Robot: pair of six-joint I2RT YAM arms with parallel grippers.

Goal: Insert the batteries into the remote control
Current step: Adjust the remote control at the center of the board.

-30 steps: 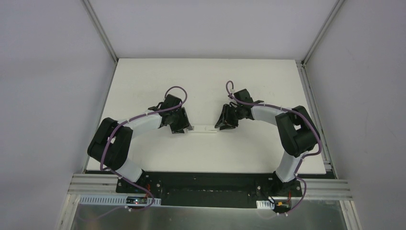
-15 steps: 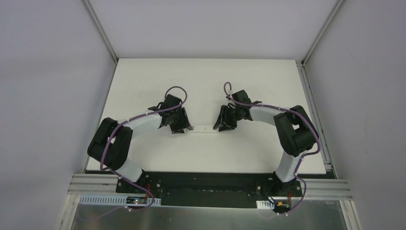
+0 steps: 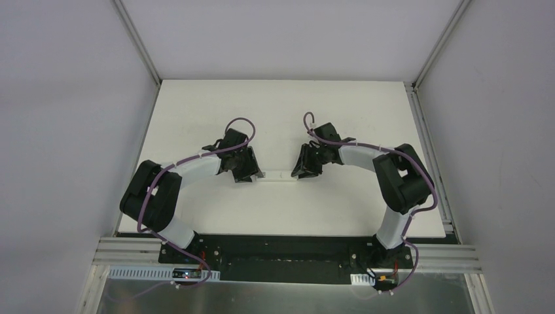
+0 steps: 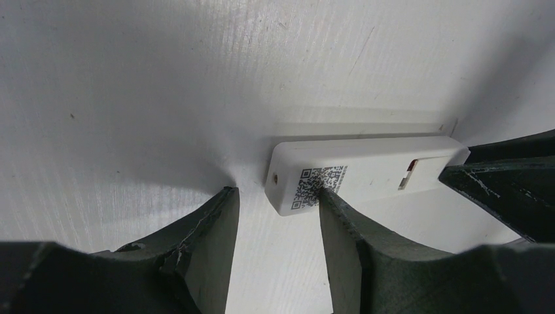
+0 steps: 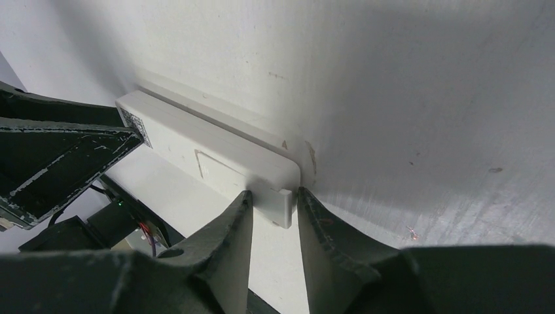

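Observation:
The white remote control (image 3: 278,175) lies on the table between my two grippers, code label up (image 4: 322,182). My left gripper (image 3: 252,175) is open at its left end; its right fingertip (image 4: 327,199) touches the labelled end, and nothing is between the jaws (image 4: 276,196). My right gripper (image 3: 300,173) is closed on a thin white cover piece (image 5: 283,206) sticking out of the remote's right end (image 5: 216,147). A sliver of the red-orange battery (image 4: 408,171) shows in a slot on the remote's back. The dark battery is hidden.
The white table (image 3: 275,104) is walled by grey panels on the left, back and right. A metal rail (image 3: 429,150) runs along its right edge. The arm bases stand on a black strip (image 3: 281,248) at the near edge.
My right gripper has moved slightly left along the remote. The left gripper and the remote have stayed where they were.

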